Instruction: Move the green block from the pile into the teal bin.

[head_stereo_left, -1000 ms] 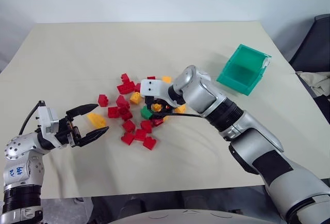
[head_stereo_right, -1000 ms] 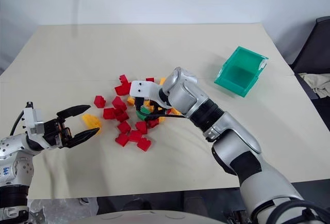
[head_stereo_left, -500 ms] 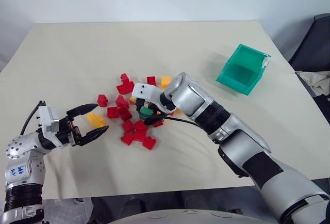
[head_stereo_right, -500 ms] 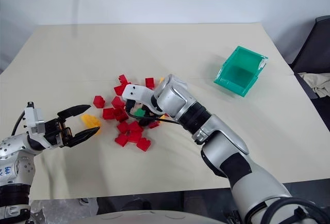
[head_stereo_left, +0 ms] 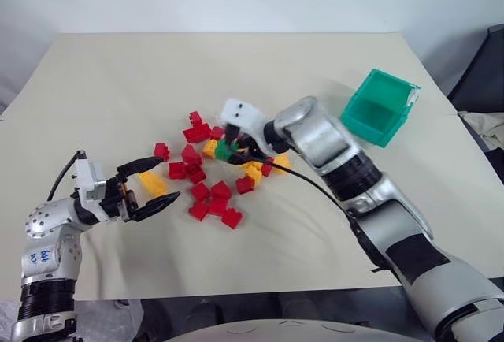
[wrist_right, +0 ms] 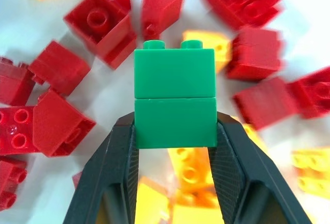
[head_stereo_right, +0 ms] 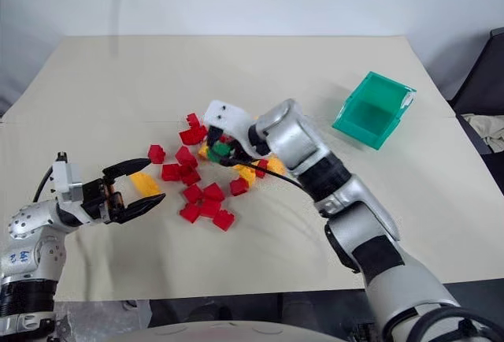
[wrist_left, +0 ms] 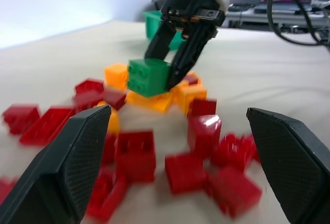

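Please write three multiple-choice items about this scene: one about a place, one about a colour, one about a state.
1. Where is the teal bin?
A. on the robot's right side of the table, past the pile
B. in the middle of the pile
C. beside the left gripper

2. What colour is the block between the right gripper's fingers?
A. red
B. yellow
C. green

3. How is the left gripper?
A. shut on a red brick
B. open and holding nothing
C. shut on a yellow brick

Answers:
1 A, the bin stands apart from the bricks near the table's right edge.
2 C, the right wrist view shows the green block clamped.
3 B, its fingers stand wide apart.
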`<state>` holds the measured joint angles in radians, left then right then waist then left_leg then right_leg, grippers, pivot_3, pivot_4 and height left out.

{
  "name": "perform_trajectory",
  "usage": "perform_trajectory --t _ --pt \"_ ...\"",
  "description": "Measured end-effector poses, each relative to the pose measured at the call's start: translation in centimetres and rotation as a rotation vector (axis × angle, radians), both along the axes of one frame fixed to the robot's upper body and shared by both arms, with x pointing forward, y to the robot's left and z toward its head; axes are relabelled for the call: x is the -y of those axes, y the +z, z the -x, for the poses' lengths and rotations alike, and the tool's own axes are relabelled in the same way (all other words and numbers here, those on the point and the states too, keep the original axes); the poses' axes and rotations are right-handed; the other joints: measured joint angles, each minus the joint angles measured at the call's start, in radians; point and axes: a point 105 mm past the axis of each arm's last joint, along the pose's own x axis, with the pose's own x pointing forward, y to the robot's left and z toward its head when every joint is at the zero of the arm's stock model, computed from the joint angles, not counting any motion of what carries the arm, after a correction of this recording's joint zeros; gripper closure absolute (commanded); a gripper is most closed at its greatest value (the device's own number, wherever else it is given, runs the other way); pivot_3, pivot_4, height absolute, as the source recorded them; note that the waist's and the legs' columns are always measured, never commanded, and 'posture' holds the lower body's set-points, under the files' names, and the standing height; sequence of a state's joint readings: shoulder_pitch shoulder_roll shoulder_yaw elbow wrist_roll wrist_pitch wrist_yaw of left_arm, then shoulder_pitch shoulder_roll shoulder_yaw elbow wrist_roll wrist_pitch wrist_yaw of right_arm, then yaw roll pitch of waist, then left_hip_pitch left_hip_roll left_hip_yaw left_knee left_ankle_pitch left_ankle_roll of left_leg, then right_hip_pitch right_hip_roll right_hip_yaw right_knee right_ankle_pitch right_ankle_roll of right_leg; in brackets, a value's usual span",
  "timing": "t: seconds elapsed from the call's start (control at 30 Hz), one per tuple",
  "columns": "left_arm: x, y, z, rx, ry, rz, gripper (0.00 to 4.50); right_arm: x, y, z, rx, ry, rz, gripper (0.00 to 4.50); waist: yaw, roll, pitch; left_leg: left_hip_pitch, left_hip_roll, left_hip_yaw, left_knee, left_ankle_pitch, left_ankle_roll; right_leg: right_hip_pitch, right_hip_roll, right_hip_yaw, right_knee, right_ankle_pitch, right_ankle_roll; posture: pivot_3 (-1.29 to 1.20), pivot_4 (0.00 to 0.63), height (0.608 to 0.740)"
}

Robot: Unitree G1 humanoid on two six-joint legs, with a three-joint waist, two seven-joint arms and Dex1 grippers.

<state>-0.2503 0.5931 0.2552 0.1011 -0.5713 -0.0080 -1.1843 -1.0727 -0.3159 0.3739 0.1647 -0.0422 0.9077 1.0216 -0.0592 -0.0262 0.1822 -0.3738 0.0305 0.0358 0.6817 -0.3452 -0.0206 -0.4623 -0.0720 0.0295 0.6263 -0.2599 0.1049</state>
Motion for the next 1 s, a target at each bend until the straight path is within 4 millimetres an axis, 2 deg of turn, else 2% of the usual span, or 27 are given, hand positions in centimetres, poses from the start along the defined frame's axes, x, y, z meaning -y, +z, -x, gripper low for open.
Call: perform_trajectory --t 0.07,0.2,0.27,0.4,0.47,0.53,0.7,0.83,0.93,1.0 --pt "1.6 0.5 -0.9 0.013 -0.011 -0.007 0.0 2.9 0.7 -0.6 0.054 -0.089 -0.052 3.02 0.012 0.0 0.0 -0.001 -0.002 0.001 0.001 0.0 0.002 0.001 -0.001 -0.001 -0.001 0.001 0.001 0.0 0.15 0.74" --pt "4.4 1.6 -3.1 0.04 0.013 -0.022 0.0 10.6 3.5 -2.3 0.224 -0.4 -0.132 3.02 0.031 0.0 0.0 -0.001 -0.003 0.005 0.001 0.001 0.003 0.001 -0.001 0.0 -0.003 0.002 0.004 0.0 0.15 0.74" --pt "6.3 2.5 -4.3 0.057 0.022 0.01 0.0 15.1 4.4 -2.9 0.298 -0.6 -0.146 3.02 0.033 0.0 0.0 -0.001 -0.003 0.009 0.001 0.001 0.003 0.001 -0.001 0.0 -0.004 0.002 0.004 0.0 0.15 0.74" --pt "9.3 3.2 -6.2 0.05 0.025 0.042 0.0 22.3 5.7 -3.0 0.393 -0.922 -0.156 3.02 0.03 0.001 0.0 -0.001 -0.003 0.012 0.001 0.003 0.0 0.001 0.001 0.002 -0.004 0.003 0.005 0.0 0.15 0.74" --pt "10.7 3.5 -7.0 0.046 0.009 0.047 0.0 24.9 5.6 -3.2 0.434 -1.015 -0.128 3.02 0.029 0.001 0.0 0.0 -0.002 0.013 0.001 0.004 0.001 0.001 0.002 0.003 -0.004 0.003 0.006 0.0 0.15 0.74" --pt "11.6 3.7 -7.6 0.048 0.005 0.031 0.0 26.0 5.2 -3.7 0.445 -1.053 -0.12 3.02 0.024 0.001 0.0 0.001 -0.002 0.015 0.0 0.004 0.002 0.001 0.003 0.005 -0.004 0.004 0.006 0.0 0.15 0.74" --pt "11.9 3.4 -9.8 0.022 0.075 -0.032 0.0 26.7 4.1 -5.8 0.438 -1.043 -0.12 1.31 0.012 0.002 0.001 0.003 -0.002 0.016 0.0 0.005 0.003 0.001 0.004 0.007 -0.004 0.004 0.007 0.0 0.15 0.74" --pt "11.7 2.7 -10.4 0.018 0.113 -0.073 0.0 26.6 3.9 -6.5 0.443 -1.012 -0.137 0.02 0.012 0.002 0.001 0.001 -0.002 0.016 0.0 0.006 0.001 0.001 0.003 0.008 -0.005 0.005 0.008 0.0 0.15 0.74" --pt "11.7 2.7 -10.4 0.003 0.115 -0.069 0.0 26.3 4.2 -6.7 0.457 -0.977 -0.151 0.02 0.014 0.002 0.001 0.001 -0.002 0.016 0.0 0.006 0.001 0.001 0.002 0.008 -0.005 0.005 0.008 0.0 0.15 0.74" --pt "11.4 2.6 -10.2 -0.034 0.102 -0.052 0.0 25.2 4.9 -6.4 0.476 -0.89 -0.166 0.02 0.015 0.002 0.001 0.001 -0.002 0.016 0.0 0.006 0.001 0.001 0.002 0.008 -0.005 0.005 0.008 0.0 0.15 0.74"
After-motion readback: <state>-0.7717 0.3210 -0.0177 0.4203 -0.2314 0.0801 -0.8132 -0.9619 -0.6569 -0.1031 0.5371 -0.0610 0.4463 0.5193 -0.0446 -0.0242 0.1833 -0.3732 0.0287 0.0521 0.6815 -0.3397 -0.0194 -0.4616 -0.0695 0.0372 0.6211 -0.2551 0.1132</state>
